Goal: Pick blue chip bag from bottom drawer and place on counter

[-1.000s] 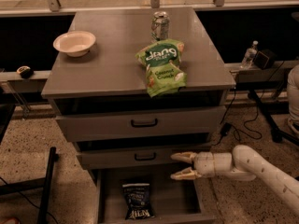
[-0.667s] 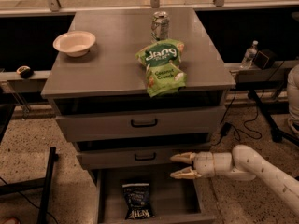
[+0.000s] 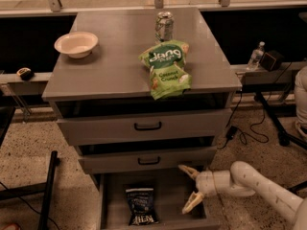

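Lowered since earlier, pincer (image 3: 190, 188) hangs spread over bottom drawer (image 3: 169, 201); I risk snagging its wall, missing blue chip bag (image 3: 141, 206) ahead.

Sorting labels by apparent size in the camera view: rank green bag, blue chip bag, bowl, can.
Green bag
Bowl
Blue chip bag
Can
Bowl and chip bag look close, unsure. Gripper, open, is at the bottom drawer, right of that bag.

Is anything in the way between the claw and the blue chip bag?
No, nothing visible. The claw hangs open at the side of the bottom drawer, and the blue chip bag lies beside it with only bare drawer floor between.
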Robot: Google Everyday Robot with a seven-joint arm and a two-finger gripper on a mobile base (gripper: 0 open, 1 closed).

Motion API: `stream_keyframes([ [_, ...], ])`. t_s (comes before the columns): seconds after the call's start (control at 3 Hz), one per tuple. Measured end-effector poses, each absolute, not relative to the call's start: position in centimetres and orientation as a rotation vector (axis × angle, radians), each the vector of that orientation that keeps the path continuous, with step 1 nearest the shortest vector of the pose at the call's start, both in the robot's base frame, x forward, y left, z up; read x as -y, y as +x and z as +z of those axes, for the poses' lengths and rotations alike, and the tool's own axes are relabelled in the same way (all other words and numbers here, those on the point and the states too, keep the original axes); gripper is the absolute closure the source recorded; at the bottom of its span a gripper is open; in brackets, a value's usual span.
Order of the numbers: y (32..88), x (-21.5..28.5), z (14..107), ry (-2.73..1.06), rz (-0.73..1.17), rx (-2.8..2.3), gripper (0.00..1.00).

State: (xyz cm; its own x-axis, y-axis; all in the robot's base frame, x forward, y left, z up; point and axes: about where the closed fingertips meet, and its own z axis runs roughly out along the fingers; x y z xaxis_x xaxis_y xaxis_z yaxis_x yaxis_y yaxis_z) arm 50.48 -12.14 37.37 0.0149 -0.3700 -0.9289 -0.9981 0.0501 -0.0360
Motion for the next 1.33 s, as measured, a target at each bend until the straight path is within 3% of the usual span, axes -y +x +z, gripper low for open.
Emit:
stream_keyframes([
  [0.67,48.5,13.6,31.1,-1.409,1.044,-1.495,0.00],
  [1.33,47.4,8.7,26.0,-1.098,1.091,-1.764,0.00],
])
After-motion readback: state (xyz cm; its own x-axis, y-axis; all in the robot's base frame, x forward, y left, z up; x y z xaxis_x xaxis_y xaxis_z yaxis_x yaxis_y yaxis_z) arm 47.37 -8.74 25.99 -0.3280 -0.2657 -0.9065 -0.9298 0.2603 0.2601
